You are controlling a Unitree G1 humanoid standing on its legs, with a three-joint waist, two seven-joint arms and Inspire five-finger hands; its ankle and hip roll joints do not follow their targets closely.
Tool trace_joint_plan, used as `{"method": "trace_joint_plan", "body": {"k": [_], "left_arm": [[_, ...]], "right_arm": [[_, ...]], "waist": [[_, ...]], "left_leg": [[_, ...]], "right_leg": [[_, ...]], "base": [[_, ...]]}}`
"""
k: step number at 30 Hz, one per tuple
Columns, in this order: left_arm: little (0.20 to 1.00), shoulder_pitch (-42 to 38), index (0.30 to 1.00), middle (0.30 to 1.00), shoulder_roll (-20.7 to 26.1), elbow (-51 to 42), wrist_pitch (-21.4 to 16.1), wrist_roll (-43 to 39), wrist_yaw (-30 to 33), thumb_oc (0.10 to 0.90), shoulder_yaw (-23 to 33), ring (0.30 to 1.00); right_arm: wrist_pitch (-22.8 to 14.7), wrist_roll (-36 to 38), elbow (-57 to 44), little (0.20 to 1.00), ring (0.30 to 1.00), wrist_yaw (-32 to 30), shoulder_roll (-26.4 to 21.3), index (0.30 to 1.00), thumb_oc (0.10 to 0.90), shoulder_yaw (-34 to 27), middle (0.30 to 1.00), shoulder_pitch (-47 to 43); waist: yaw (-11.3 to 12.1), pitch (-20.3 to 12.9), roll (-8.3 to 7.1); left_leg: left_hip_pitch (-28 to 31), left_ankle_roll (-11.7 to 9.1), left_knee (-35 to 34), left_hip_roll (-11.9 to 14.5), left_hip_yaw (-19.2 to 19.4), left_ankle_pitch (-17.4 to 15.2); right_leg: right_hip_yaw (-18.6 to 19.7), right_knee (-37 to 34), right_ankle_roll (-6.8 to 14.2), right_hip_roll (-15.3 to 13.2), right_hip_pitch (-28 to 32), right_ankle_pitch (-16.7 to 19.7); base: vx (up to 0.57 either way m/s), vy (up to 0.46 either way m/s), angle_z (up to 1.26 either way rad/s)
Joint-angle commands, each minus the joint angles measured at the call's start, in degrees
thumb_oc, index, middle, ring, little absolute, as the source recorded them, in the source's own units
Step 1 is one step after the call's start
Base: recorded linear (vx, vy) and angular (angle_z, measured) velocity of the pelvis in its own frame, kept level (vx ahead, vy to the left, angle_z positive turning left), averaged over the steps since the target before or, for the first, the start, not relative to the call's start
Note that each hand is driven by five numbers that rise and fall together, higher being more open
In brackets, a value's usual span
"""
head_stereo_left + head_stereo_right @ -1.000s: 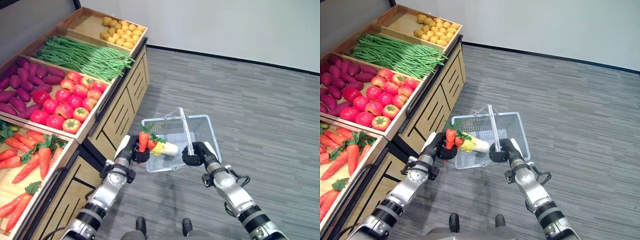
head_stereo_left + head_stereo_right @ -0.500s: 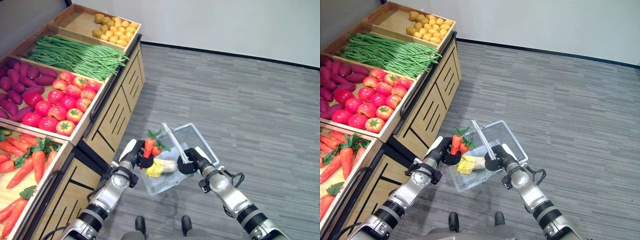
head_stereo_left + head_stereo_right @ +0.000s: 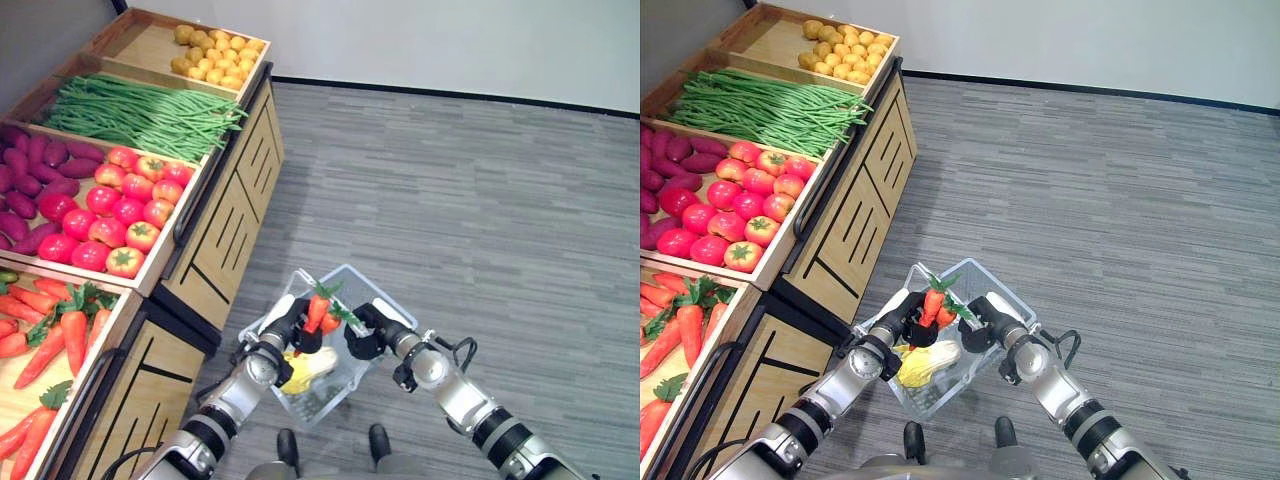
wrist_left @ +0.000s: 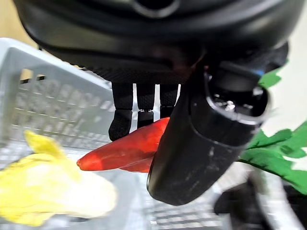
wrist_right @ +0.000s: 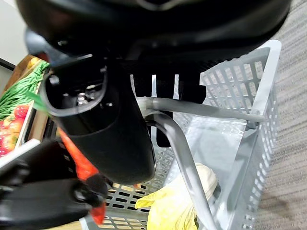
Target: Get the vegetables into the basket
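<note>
While the left hand (image 3: 287, 327) grips two carrots (image 3: 319, 312) over the pale mesh basket (image 3: 330, 392), they stand nearly upright, green tops up and tapered orange-red tips pointing down into the basket mouth. Its fingers and thumb are curled round the roots, as the left wrist view shows. The right hand (image 3: 365, 331) is closed round the basket's grey handle (image 5: 180, 158), holding the basket in the air above the grey carpet (image 3: 480, 190), tilted. Inside the basket lies a yellow and white leafy vegetable (image 3: 925, 363), just below the carrots. Beside the robot stands a wooden produce stand (image 3: 225, 215) with separate bins: potatoes (image 3: 213, 56), green beans (image 3: 140, 110), tomatoes (image 3: 118, 208), purple sweet potatoes (image 3: 35, 178), and more carrots (image 3: 55, 330) in the nearest one.
</note>
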Motion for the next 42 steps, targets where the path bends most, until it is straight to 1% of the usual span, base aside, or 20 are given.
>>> {"method": "trace_joint_plan", "body": {"k": [1, 2, 3, 4, 5, 6, 14, 21, 23, 24, 27, 28, 29, 32, 34, 35, 37, 39, 41, 42], "left_arm": [[0.300, -9.73, 0.300, 0.300, -1.99, 7.63, -2.35, 3.69, 2.53, 0.400, -2.11, 0.300], [0.300, -9.78, 0.300, 0.300, -2.06, 7.73, -2.40, 3.69, 2.55, 0.400, -2.11, 0.300], [0.358, -9.80, 0.358, 0.358, -2.47, 9.10, -2.27, 3.94, 2.76, 0.441, -2.13, 0.358], [0.555, -9.86, 0.555, 0.555, -3.35, 11.38, -2.07, 4.03, 3.08, 0.582, -2.23, 0.555], [0.805, -9.84, 0.805, 0.805, -3.74, 12.46, -1.83, 4.11, 3.26, 0.761, -2.15, 0.805], [1.000, -9.95, 1.000, 1.000, -3.96, 12.81, -1.73, 4.17, 3.41, 0.900, -2.19, 1.000], [1.000, -9.55, 1.000, 1.000, -4.63, 14.21, -1.59, 5.60, 3.30, 0.900, -3.12, 1.000], [1.000, -9.57, 1.000, 1.000, -4.95, 14.21, -1.61, 6.24, 2.90, 0.900, -3.78, 1.000], [1.000, -9.55, 1.000, 1.000, -4.95, 13.90, -1.46, 6.74, 2.42, 0.900, -4.36, 1.000], [1.000, -9.53, 1.000, 1.000, -4.93, 13.89, -1.46, 6.75, 2.41, 0.900, -4.35, 1.000], [1.000, -9.55, 1.000, 1.000, -4.61, 12.67, -1.47, 7.80, 0.80, 0.900, -5.55, 1.000], [1.000, -9.30, 1.000, 1.000, -4.41, 11.88, -1.83, 8.65, -0.72, 0.900, -6.77, 1.000], [1.000, -9.26, 1.000, 1.000, -4.37, 11.84, -1.81, 8.66, -0.74, 0.900, -6.78, 1.000], [1.000, -9.13, 1.000, 1.000, -3.91, 10.97, -2.89, 9.36, -3.09, 0.900, -8.63, 1.000], [1.000, -8.82, 1.000, 1.000, -3.40, 10.52, -3.45, 9.47, -3.92, 0.900, -9.23, 1.000], [1.000, -8.82, 1.000, 1.000, -3.38, 10.52, -3.45, 9.46, -3.92, 0.900, -9.24, 1.000], [1.000, -8.09, 1.000, 1.000, -1.97, 8.79, -4.24, 9.89, -5.18, 0.900, -9.53, 1.000], [1.000, -7.83, 1.000, 1.000, -1.78, 8.95, -4.26, 10.02, -5.65, 0.900, -9.66, 1.000], [1.000, -7.65, 1.000, 1.000, -1.81, 11.35, -4.67, 10.80, -6.72, 0.900, -10.37, 1.000], [1.000, -7.68, 1.000, 1.000, -1.83, 11.40, -4.70, 10.80, -6.70, 0.900, -10.37, 1.000]], "right_arm": [[-11.23, 5.67, -16.01, 0.300, 0.300, -1.59, 3.89, 0.300, 0.400, -2.72, 0.300, -9.55], [-11.19, 5.68, -16.09, 0.300, 0.300, -1.57, 3.83, 0.300, 0.400, -2.74, 0.300, -9.52], [-11.44, 5.95, -17.35, 0.300, 0.300, -1.60, 3.49, 0.300, 0.400, -2.80, 0.300, -9.44], [-11.84, 6.55, -18.78, 0.300, 0.300, -1.68, 3.24, 0.300, 0.400, -2.66, 0.300, -9.54], [-11.93, 6.50, -19.53, 0.300, 0.300, -1.87, 3.08, 0.300, 0.400, -2.63, 0.300, -9.68], [-12.05, 6.52, -20.16, 0.300, 0.300, -2.01, 2.84, 0.300, 0.400, -2.57, 0.300, -9.87], [-12.21, 5.84, -21.73, 0.300, 0.300, -2.64, 1.95, 0.300, 0.400, -2.57, 0.300, -10.97], [-11.36, 4.89, -19.04, 0.300, 0.300, -2.55, 2.18, 0.300, 0.400, -1.93, 0.300, -10.35], [-10.39, 3.47, -14.76, 0.300, 0.300, -2.74, 2.62, 0.300, 0.400, -1.40, 0.300, -9.51], [-10.44, 3.46, -14.67, 0.300, 0.300, -2.77, 2.67, 0.300, 0.400, -1.37, 0.300, -9.55], [-8.81, 0.19, -8.83, 0.300, 0.300, -2.95, 2.70, 0.300, 0.400, -1.18, 0.300, -8.40], [-7.94, -1.47, -3.54, 0.300, 0.300, -3.43, 3.05, 0.300, 0.400, -1.25, 0.300, -7.35], [-8.03, -1.49, -3.40, 0.300, 0.300, -3.48, 3.13, 0.300, 0.400, -1.22, 0.300, -7.37], [-7.55, -4.77, 6.31, 0.300, 0.300, -5.36, 3.41, 0.300, 0.400, -1.86, 0.300, -7.05], [-7.50, -4.29, 9.90, 0.300, 0.300, -5.69, 3.58, 0.300, 0.400, -2.63, 0.300, -6.65], [-7.57, -4.28, 10.00, 0.300, 0.300, -5.72, 3.62, 0.300, 0.400, -2.62, 0.300, -6.68], [-7.05, -4.70, 16.05, 0.300, 0.300, -6.45, 3.20, 0.300, 0.400, -3.94, 0.300, -6.08], [-6.86, -4.61, 17.93, 0.300, 0.300, -6.59, 3.21, 0.300, 0.400, -4.49, 0.300, -6.02], [-6.82, -4.03, 24.77, 0.300, 0.300, -7.79, 3.31, 0.300, 0.400, -5.83, 0.300, -5.84], [-6.89, -4.02, 24.87, 0.300, 0.300, -7.82, 3.34, 0.300, 0.400, -5.82, 0.300, -5.89]], "waist": [[-0.07, -1.72, -1.44], [-0.05, -1.71, -1.41], [-0.22, -1.71, -1.45], [-0.35, -1.74, -1.50], [-0.42, -1.78, -1.54], [-0.43, -1.80, -1.55], [-0.31, -1.84, -1.58], [-0.19, -1.78, -1.46], [-0.10, -1.77, -1.31], [-0.10, -1.77, -1.32], [-0.02, -1.91, -1.04], [0.04, -2.08, -0.73], [0.04, -2.09, -0.76], [0.09, -2.42, -0.01], [0.15, -2.53, 0.31], [0.14, -2.53, 0.29], [0.34, -2.87, 0.82], [0.33, -2.99, 0.86], [0.19, -3.27, 0.97], [0.20, -3.26, 0.97]], "left_leg": [[2.66, -2.47, 0.14, 1.07, 1.53, -2.73], [2.67, -2.47, 0.14, 1.07, 1.54, -2.73], [2.70, -2.49, 0.14, 1.11, 1.60, -2.78], [2.80, -2.52, 0.14, 1.22, 1.73, -2.80], [2.86, -2.53, 0.14, 1.22, 1.77, -2.79], [2.92, -2.55, 0.14, 1.26, 1.84, -2.78], [3.42, -2.56, 0.14, 1.40, 2.20, -3.03], [3.69, -2.52, 0.14, 1.26, 2.01, -3.10], [3.77, -2.47, 0.14, 1.18, 2.04, -3.16], [3.78, -2.47, 0.14, 1.18, 2.04, -3.17], [3.91, -2.46, 0.14, 1.12, 1.99, -3.26], [4.07, -2.43, 0.14, 1.03, 1.86, -3.34], [4.09, -2.43, 0.14, 1.04, 1.86, -3.35], [4.46, -2.38, 0.14, 0.84, 1.66, -3.57], [4.55, -2.39, 0.14, 0.77, 1.41, -3.57], [4.54, -2.39, 0.14, 0.77, 1.40, -3.57], [4.61, -2.41, 0.14, 0.70, 1.13, -3.54], [4.60, -2.43, 0.14, 0.65, 0.99, -3.53], [4.68, -2.47, 0.14, 0.68, 0.88, -3.52], [4.69, -2.48, 0.14, 0.68, 0.88, -3.52]], "right_leg": [[-2.14, 0.62, 3.00, -1.58, 0.47, 0.50], [-2.13, 0.63, 3.00, -1.58, 0.47, 0.50], [-2.07, 0.60, 3.00, -1.57, 0.46, 0.49], [-2.02, 0.58, 2.99, -1.51, 0.45, 0.48], [-1.93, 0.58, 2.96, -1.44, 0.45, 0.49], [-1.88, 0.55, 2.94, -1.40, 0.50, 0.48], [-1.72, 0.48, 2.93, -1.25, 0.72, 0.37], [-1.85, 0.45, 2.84, -1.31, 1.14, 0.34], [-1.87, 0.44, 2.84, -1.31, 1.24, 0.33], [-1.86, 0.44, 2.84, -1.31, 1.25, 0.33], [-1.99, 0.41, 2.86, -1.43, 1.41, 0.30], [-2.03, 0.38, 2.88, -1.47, 1.63, 0.22], [-2.02, 0.37, 2.88, -1.47, 1.65, 0.22], [-2.23, 0.37, 2.98, -1.65, 2.12, 0.10], [-2.45, 0.40, 3.03, -1.72, 2.25, 0.03], [-2.46, 0.40, 3.03, -1.72, 2.26, 0.03], [-2.87, 0.44, 3.03, -1.92, 2.49, 0.04], [-3.01, 0.44, 3.01, -1.96, 2.53, 0.07], [-3.11, 0.48, 2.99, -1.95, 2.64, 0.15], [-3.10, 0.48, 2.98, -1.94, 2.64, 0.15]], "base": [[0.01, -0.006, -0.13], [0.01, -0.008, -0.11], [0.01, -0.008, -0.06], [0.02, -0.010, -0.04], [0.00, 0.000, 0.00], [0.00, 0.000, 0.00], [0.00, -0.002, -0.04], [0.00, 0.000, 0.00], [0.00, 0.000, 0.00], [0.00, 0.000, 0.00], [0.00, 0.000, 0.00], [0.00, 0.000, 0.00], [0.00, 0.000, 0.00], [0.00, 0.000, 0.00], [0.00, 0.000, 0.00], [0.00, 0.000, 0.00], [0.00, 0.000, 0.00], [-0.01, 0.006, 0.06], [-0.02, 0.005, 0.06], [0.00, 0.000, 0.00]]}}
